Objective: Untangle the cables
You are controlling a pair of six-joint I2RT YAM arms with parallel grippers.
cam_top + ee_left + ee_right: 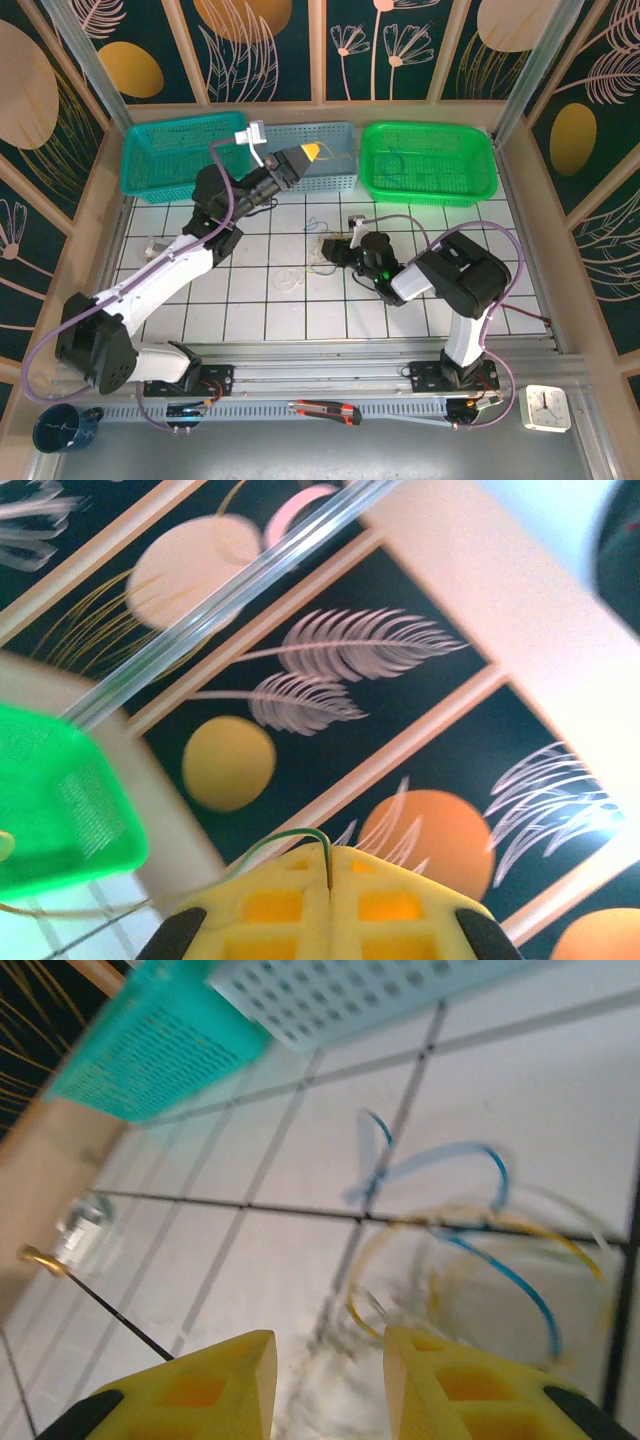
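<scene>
The cables (318, 238) lie as thin looped wires on the white tiles mid-table, with one pale loop (290, 281) a little nearer. Blue, yellow and whitish loops (470, 1250) appear blurred in the right wrist view. My right gripper (334, 250) sits low beside the bundle. Its yellow fingers stand open (330, 1345), with the loops just ahead and to the right. My left gripper (311, 152) is raised over the light blue basket (330, 160). It is shut (328, 852) on a thin green-yellow wire (270, 842) that trails off toward the green basket.
A teal basket (180, 150) and a green basket (428, 160) flank the light blue one along the back wall. A small clear object (155, 245) lies at the left on the tiles. A box cutter (325, 410), a clock (547, 407) and a blue mug (60, 428) sit near the front.
</scene>
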